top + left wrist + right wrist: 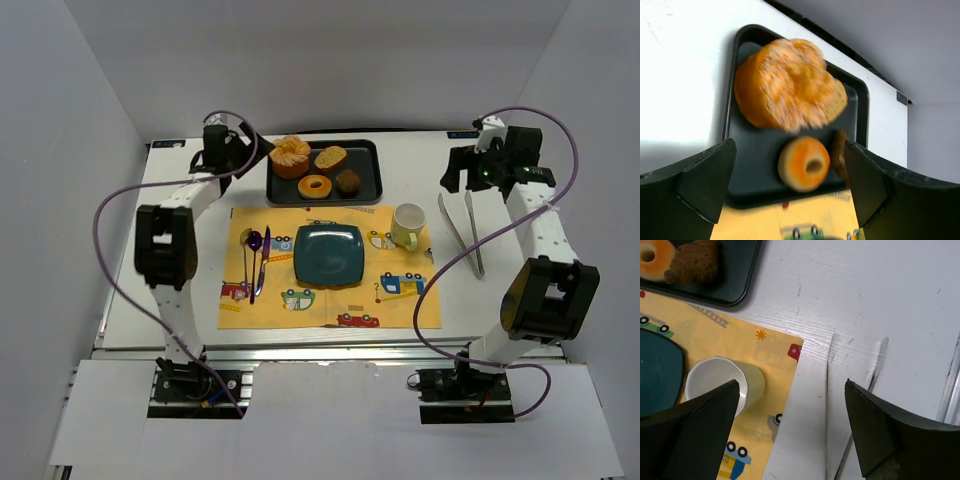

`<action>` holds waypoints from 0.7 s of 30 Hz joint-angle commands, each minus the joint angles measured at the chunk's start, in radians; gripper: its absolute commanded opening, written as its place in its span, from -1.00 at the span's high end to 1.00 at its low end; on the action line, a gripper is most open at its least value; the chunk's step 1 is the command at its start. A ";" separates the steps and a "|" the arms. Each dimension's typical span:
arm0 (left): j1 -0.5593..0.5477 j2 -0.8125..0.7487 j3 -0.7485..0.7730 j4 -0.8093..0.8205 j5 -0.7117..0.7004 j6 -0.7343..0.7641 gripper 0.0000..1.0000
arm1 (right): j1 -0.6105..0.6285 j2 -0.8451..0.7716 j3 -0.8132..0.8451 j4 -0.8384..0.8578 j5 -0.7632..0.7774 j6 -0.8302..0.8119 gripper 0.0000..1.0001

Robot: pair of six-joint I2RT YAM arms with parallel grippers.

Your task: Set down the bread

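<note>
- The left pincer (237, 152) is spread wide and holds nothing. It hangs over the 9 o'clock end of the black tray (374, 168).
- In the left wrist view, the left pincer's two dark fingers (700, 185) frame the tray, and none of the food touches them.
- The right pincer (463, 173) is also wide open and empty. It hangs over the white tabletop (180, 290) at the 3 o'clock side, above the metal tongs (467, 235) lying there.
- The tray sits at 12 o'clock of the blue plate (329, 253) and holds four items.
- The bread (318, 187), a small golden ring, lies in the tray against its 6 o'clock rim.
- A large orange lobed bun (290, 157) sits in the tray at 10 o'clock of the bread, and the two look very close or touching.
- An oval roll (331, 158) lies in the tray at 12 to 1 o'clock of the bread.
- A dark brown muffin (347, 181) sits just beside the bread at its 3 o'clock.
- The plate rests in the middle of a yellow placemat (400, 305) printed with cars.
- A pale green mug (407, 226) stands upright on the mat at 2 o'clock of the plate, its white inside showing in the right wrist view.
- A purple spoon (253, 250) and a knife (265, 258) lie on the mat at 9 o'clock of the plate.
</note>
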 commanded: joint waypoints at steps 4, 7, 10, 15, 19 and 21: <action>-0.001 -0.507 -0.330 0.049 -0.110 0.166 -0.96 | -0.144 -0.143 -0.006 -0.244 -0.353 -0.369 -0.79; -0.001 -0.679 -0.501 0.086 -0.124 0.172 -0.96 | -0.168 -0.204 -0.067 -0.308 -0.375 -0.454 -0.55; 0.003 -0.777 -0.602 0.113 -0.148 0.135 -0.97 | -0.188 -0.258 -0.117 -0.326 -0.407 -0.484 0.07; 0.008 -0.870 -0.606 -0.019 -0.145 0.167 -0.96 | -0.188 -0.272 -0.212 -0.228 -0.266 -0.354 -0.19; 0.009 -0.909 -0.539 -0.161 -0.145 0.210 -0.96 | -0.180 -0.258 -0.309 -0.087 -0.029 -0.242 -0.79; 0.008 -0.943 -0.542 -0.170 -0.166 0.208 -0.97 | -0.158 -0.262 -0.390 0.023 0.084 -0.242 -0.79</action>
